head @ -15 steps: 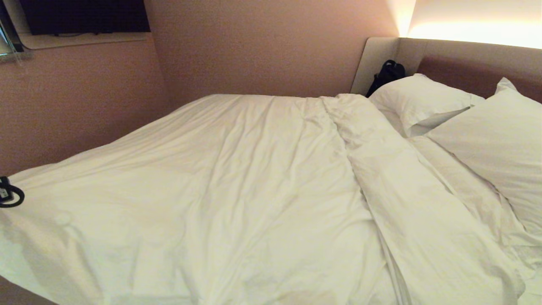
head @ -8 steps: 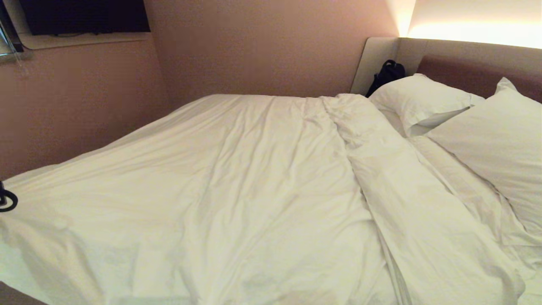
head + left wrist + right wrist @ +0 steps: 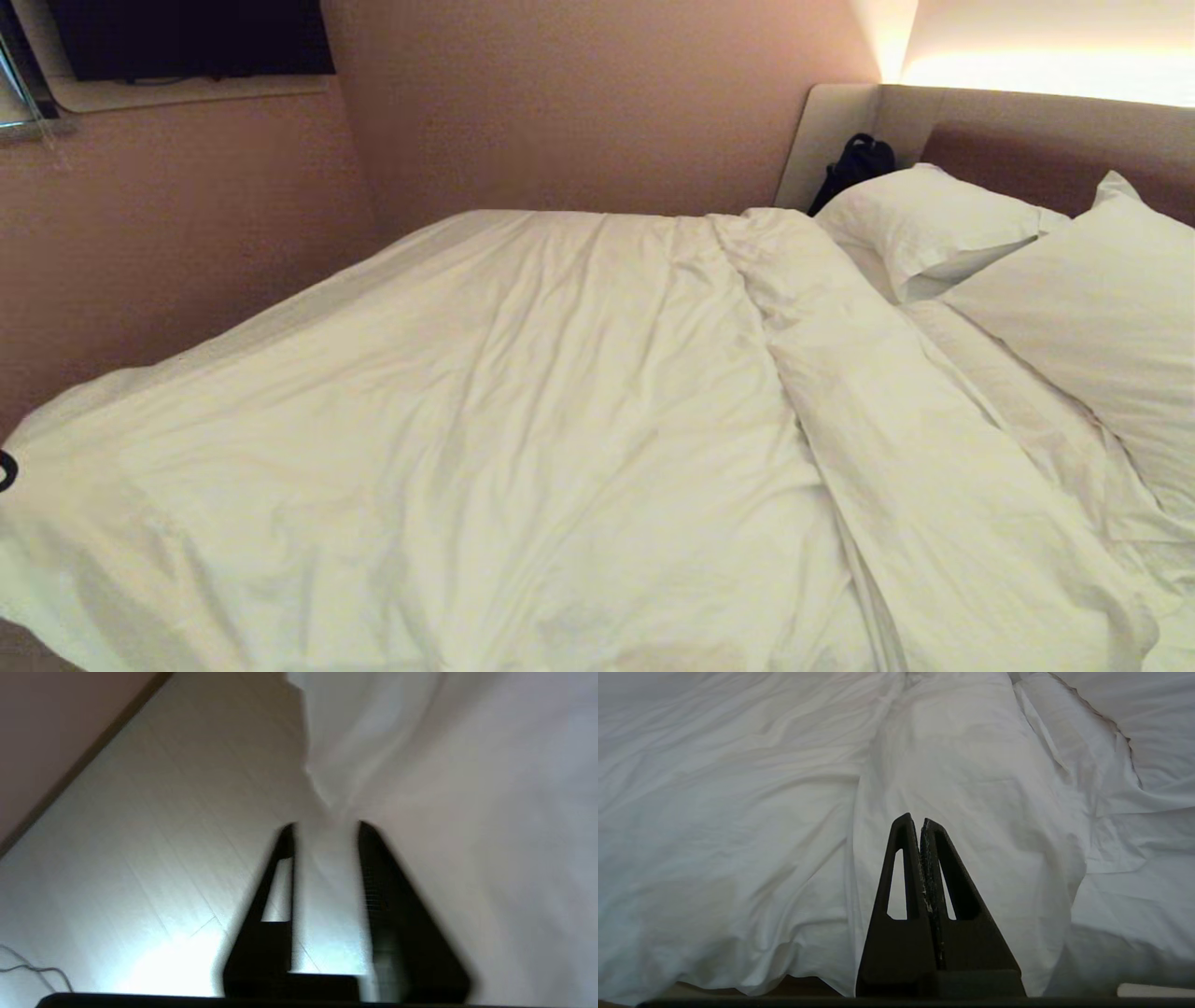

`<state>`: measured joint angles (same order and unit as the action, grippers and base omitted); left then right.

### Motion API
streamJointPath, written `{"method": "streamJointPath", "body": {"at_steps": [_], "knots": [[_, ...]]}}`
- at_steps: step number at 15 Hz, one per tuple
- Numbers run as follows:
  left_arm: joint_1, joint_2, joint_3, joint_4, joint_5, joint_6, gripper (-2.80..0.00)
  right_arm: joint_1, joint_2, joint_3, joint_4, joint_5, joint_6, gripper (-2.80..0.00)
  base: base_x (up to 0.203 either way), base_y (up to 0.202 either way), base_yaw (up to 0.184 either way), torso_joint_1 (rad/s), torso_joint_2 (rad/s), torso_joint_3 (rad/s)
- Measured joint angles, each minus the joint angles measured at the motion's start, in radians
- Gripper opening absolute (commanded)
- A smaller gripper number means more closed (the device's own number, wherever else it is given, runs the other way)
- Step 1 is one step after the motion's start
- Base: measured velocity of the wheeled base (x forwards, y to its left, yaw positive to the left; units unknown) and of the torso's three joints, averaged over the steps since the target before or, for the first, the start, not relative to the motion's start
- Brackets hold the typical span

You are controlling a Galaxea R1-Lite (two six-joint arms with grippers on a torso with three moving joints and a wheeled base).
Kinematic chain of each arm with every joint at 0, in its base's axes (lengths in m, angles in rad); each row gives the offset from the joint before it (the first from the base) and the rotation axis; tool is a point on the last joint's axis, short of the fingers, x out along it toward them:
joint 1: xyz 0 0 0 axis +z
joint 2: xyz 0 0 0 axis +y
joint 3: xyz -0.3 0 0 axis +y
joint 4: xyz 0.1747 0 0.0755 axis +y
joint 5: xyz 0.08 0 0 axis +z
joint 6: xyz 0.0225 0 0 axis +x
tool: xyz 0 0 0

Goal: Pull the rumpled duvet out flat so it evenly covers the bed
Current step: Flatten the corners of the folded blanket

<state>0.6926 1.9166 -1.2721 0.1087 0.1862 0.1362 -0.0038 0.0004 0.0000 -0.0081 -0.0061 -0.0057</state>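
At the bed's [image 3: 845,131] foot corner the left gripper [image 3: 327,826] has just parted its jaws, duvet [image 3: 485,420] cloth still between them, so the spread duvet settles; the right gripper [image 3: 920,822] stays closed, empty.

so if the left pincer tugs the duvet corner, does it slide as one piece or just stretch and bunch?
Probably bunches first: the duvet is soft and creased, with a thick ridge near the pillows. Likely floppy, since cloth hangs limp by the left pincer. Its bulk suggests drag over the bed.
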Motion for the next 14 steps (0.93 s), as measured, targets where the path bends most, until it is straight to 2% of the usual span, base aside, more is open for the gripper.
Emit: {"method": "streamJointPath", "body": {"at_steps": [5, 7, 12, 14], "knots": [[-0.006, -0.032, 0.028, 0.002, -0.013, 0.030, 0.00, -0.001, 0.000, 0.000, 0.001, 0.000, 0.000, -2.80, 0.000, 0.000, 0.000, 0.000, 0.00, 0.000], [-0.006, -0.049, 0.033, 0.002, -0.040, 0.030, 0.00, -0.001, 0.000, 0.000, 0.001, 0.000, 0.000, -2.80, 0.000, 0.000, 0.000, 0.000, 0.00, 0.000], [-0.006, -0.050, 0.016, -0.013, -0.054, 0.009, 0.00, -0.001, 0.000, 0.000, 0.001, 0.000, 0.000, -2.80, 0.000, 0.000, 0.000, 0.000, 0.00, 0.000], [-0.007, -0.034, -0.005, -0.014, -0.056, -0.026, 0.00, -0.001, 0.000, 0.000, 0.001, 0.000, 0.000, -2.80, 0.000, 0.000, 0.000, 0.000, 0.00, 0.000]]}}
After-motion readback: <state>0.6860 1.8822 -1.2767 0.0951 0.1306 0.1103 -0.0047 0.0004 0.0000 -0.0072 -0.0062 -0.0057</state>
